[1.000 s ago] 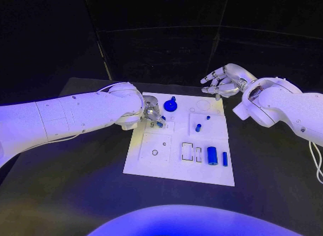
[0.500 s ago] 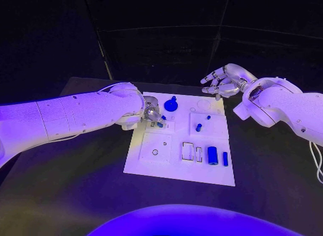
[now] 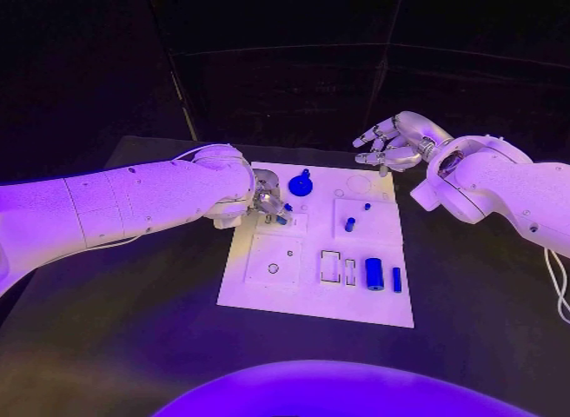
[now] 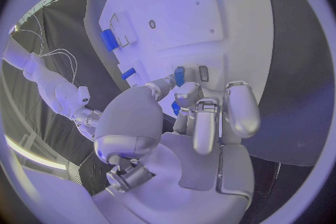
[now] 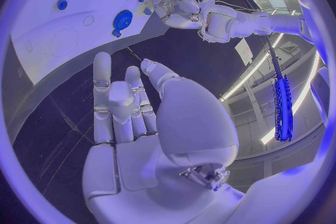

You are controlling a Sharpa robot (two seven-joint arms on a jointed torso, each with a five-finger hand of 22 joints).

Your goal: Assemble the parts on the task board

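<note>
The white task board (image 3: 313, 300) lies in the middle of the black table. My left hand (image 3: 265, 196) hovers over its far left part and pinches a small blue part (image 4: 179, 75) between thumb and fingertips (image 4: 187, 91), close to a small slot (image 4: 203, 73). A blue round knob (image 3: 301, 184) stands just beyond that hand. A blue peg (image 3: 349, 225), a blue cylinder (image 3: 374, 274) and a thin blue bar (image 3: 397, 280) are on the board's right half. My right hand (image 3: 393, 144) is raised past the far right corner, fingers spread, holding nothing.
Rectangular slots (image 3: 330, 266) and a round hole (image 3: 274, 269) sit in the board's near half. Bare black table (image 3: 122, 330) surrounds the board. In the right wrist view the blue knob (image 5: 124, 19) and my left hand (image 5: 173, 4) appear beyond my right hand (image 5: 129, 117).
My left hand has shifted slightly with the small blue part over the board's far left. The right hand has stayed where it was.
</note>
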